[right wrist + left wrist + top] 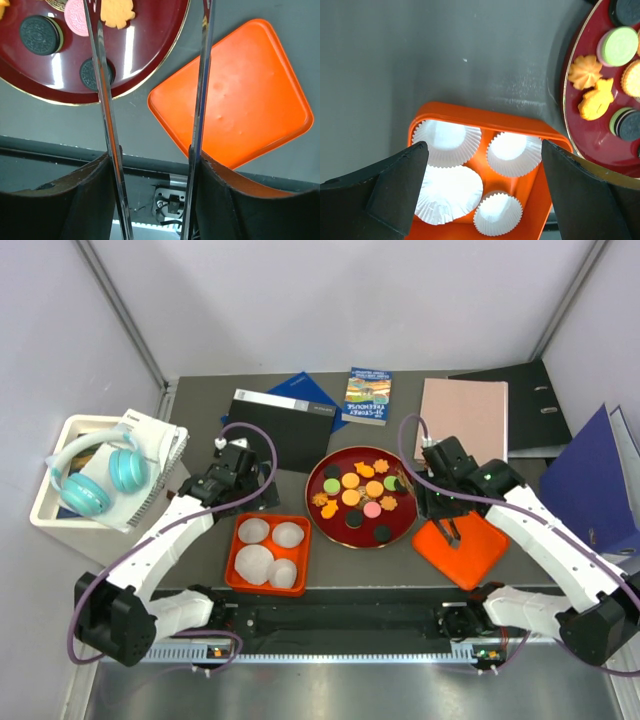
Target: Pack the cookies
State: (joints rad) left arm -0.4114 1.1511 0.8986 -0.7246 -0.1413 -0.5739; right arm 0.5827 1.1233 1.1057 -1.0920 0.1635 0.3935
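The cookies (358, 496) lie on a dark red plate (335, 530) at mid-table: round black, green, orange, yellow and pink discs and orange flower shapes. My left gripper (252, 502) hangs open and empty above an orange box (470, 111) that holds several white paper cups (448, 192). In the left wrist view, orange flower cookies (594, 100) sit on the plate (592, 137) at the right. My right gripper (154, 162) holds metal tongs (102, 90). Their arms stand apart, and their tips run out of the top of the frame, over the plate's edge (150, 45). A pink cookie (77, 17) and black cookies (40, 34) lie beside them.
A flat orange lid (470, 555) lies right of the plate, under my right wrist. Teal headphones (100, 475) rest on a white bin at far left. A black notebook (278, 425), a book (366, 395), a pink folder (462, 418) and binders (600, 480) line the back.
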